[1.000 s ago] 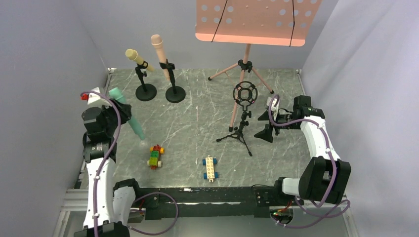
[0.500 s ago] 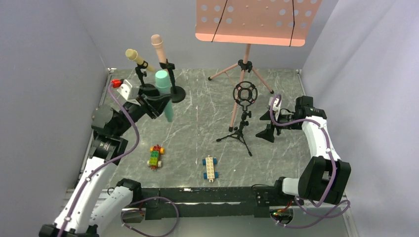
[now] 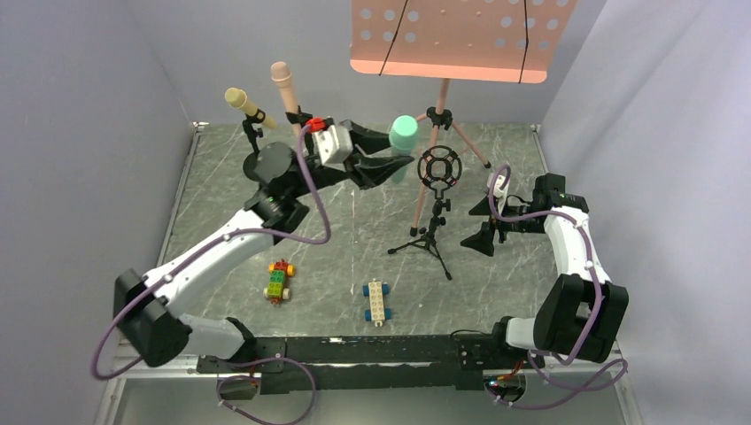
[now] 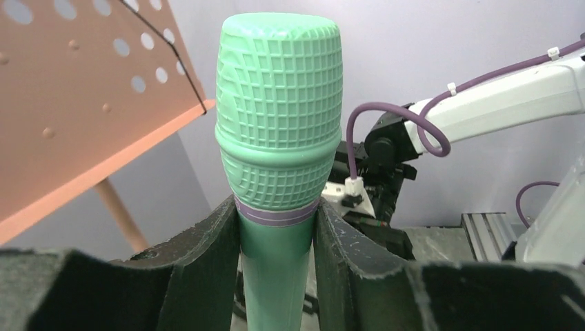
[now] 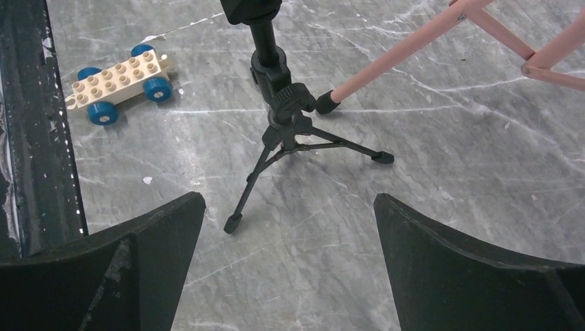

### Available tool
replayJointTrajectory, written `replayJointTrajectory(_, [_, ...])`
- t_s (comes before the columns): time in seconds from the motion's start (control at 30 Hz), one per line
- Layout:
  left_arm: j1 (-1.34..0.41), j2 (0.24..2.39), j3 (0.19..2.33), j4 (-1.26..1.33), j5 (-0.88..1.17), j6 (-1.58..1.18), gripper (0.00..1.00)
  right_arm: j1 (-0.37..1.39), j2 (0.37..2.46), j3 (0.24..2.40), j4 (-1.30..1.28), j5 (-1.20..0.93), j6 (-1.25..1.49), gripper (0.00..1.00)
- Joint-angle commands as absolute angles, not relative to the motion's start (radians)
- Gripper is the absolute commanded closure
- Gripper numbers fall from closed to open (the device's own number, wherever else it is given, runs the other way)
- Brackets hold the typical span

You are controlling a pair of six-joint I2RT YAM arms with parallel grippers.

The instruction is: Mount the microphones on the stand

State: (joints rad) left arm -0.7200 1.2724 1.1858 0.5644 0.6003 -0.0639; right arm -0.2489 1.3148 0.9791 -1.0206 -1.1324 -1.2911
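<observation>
The teal microphone (image 4: 278,124) is clamped in the left tool (image 3: 394,161) and carried aloft, just beside the ring stand (image 3: 439,168). The right tool (image 5: 290,203) is spread wide, empty. Next, alignment with the ring is judged necessary.

At the back left of the worktop (image 3: 354,212) a first microphone (image 3: 241,100) stands just left of a second microphone (image 3: 284,84), and a music stand (image 3: 441,97) rises at the back, right of centre. In front of it is a tripod stand (image 3: 432,235), with a third microphone (image 3: 404,133) upright in the left end effector (image 3: 398,152) just left of its top and the right end effector (image 3: 477,223) low to its right. Near the front edge a first toy car (image 3: 279,282) lies left of a second toy car (image 3: 377,301).
</observation>
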Motion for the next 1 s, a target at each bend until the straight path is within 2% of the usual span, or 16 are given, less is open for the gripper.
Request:
replayJointTrajectory(0.0, [-0.764, 1.382, 1.302, 0.803, 0.652, -0.070, 1.00, -0.258, 1.305, 1.005, -1.010, -1.178, -1.316, 0.00])
replayJointTrajectory(0.4, [-0.833, 1.658, 1.539, 0.849, 0.681, -0.107, 1.00, -0.259, 1.330, 1.020, -1.053, -1.178, -1.355, 0.00])
replayJointTrajectory(0.97, [-0.856, 1.724, 1.557, 0.706, 0.645, 0.079, 1.00, -0.259, 1.346, 1.029, -1.077, -1.175, -1.380, 0.00])
